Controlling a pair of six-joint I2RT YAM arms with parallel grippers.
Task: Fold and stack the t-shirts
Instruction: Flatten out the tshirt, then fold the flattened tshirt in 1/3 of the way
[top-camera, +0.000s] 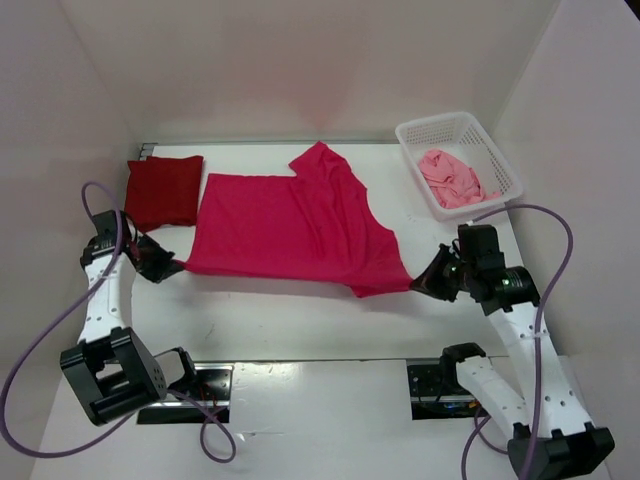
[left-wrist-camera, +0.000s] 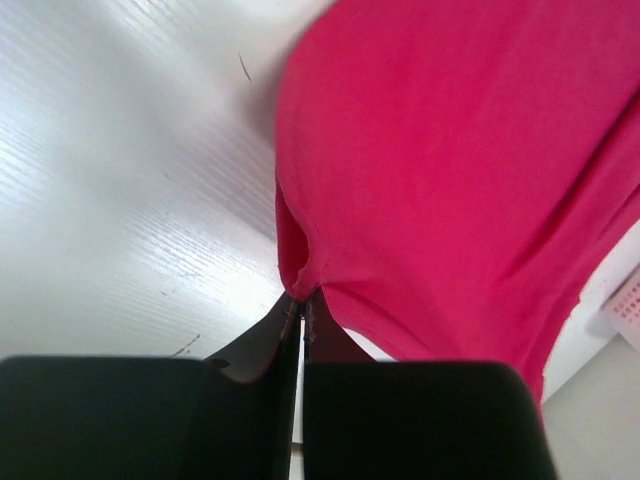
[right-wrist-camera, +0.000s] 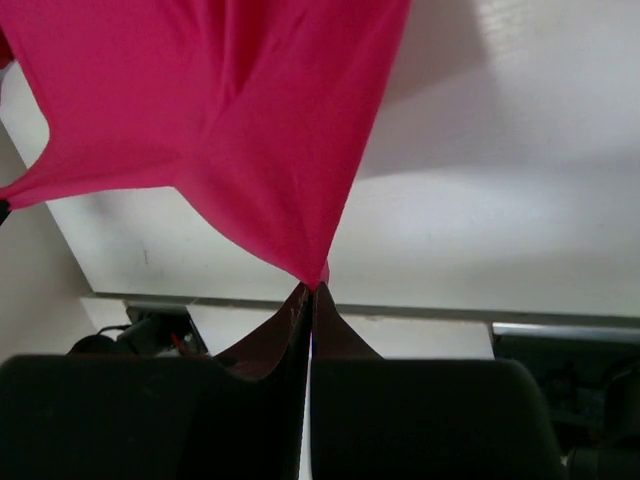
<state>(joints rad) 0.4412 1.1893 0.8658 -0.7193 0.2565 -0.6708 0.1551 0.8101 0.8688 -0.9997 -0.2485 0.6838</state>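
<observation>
A bright magenta-pink t-shirt (top-camera: 290, 225) hangs stretched over the middle of the table, held by both arms. My left gripper (top-camera: 172, 268) is shut on its near left corner (left-wrist-camera: 300, 280). The near right corner (right-wrist-camera: 318, 272) is pinched in my right gripper (top-camera: 418, 283), which is also shut. One sleeve (top-camera: 318, 160) points toward the back wall. At the back left lies a dark red t-shirt (top-camera: 163, 190), folded into a square. A pale pink t-shirt (top-camera: 452, 177) sits crumpled inside the basket.
A white lattice basket (top-camera: 500, 160) stands at the back right of the table (top-camera: 280, 320). White walls close in the back and both sides. Purple cables loop off each arm near the front corners.
</observation>
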